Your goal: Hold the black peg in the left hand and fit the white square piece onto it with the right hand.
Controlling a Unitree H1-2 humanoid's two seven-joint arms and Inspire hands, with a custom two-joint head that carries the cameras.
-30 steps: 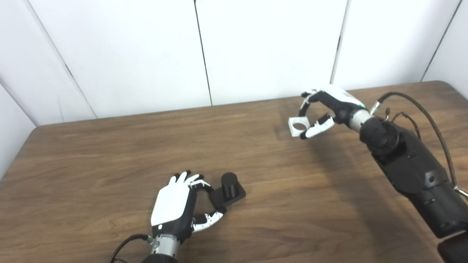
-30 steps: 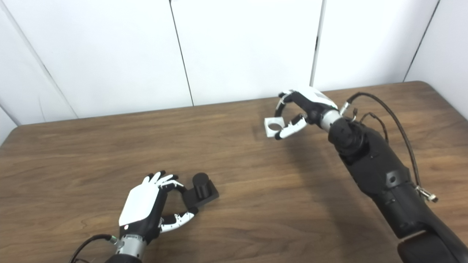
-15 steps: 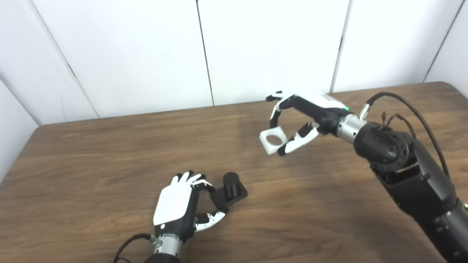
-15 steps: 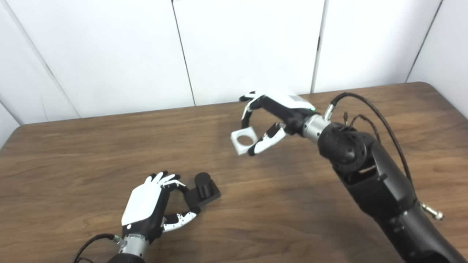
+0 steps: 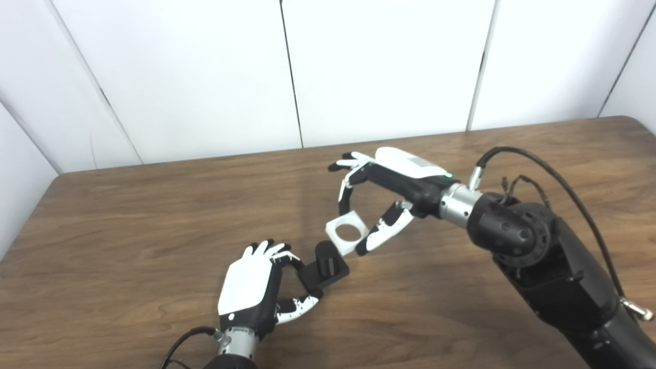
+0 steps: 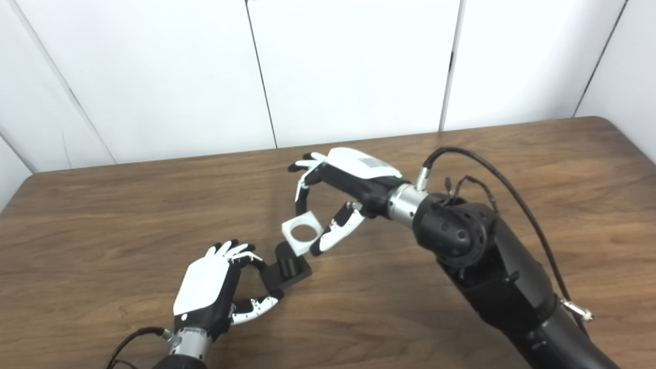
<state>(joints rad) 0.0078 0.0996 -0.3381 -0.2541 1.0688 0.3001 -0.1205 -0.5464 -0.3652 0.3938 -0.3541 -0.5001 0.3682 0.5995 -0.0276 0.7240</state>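
Left eye view, left hand gripping black peg, right hand pinching white square piece just above.

matt black peg, smooth white square piece, wood-grain table.

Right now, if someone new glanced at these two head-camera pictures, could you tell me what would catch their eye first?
Probably the white square piece with its round hole, pinched in the right robot hand in mid-air near the table's middle. Just below and left of it, the left robot hand grips the base of the black peg on the brown wooden table. The piece sits close beside the peg's top, not yet threaded over it.
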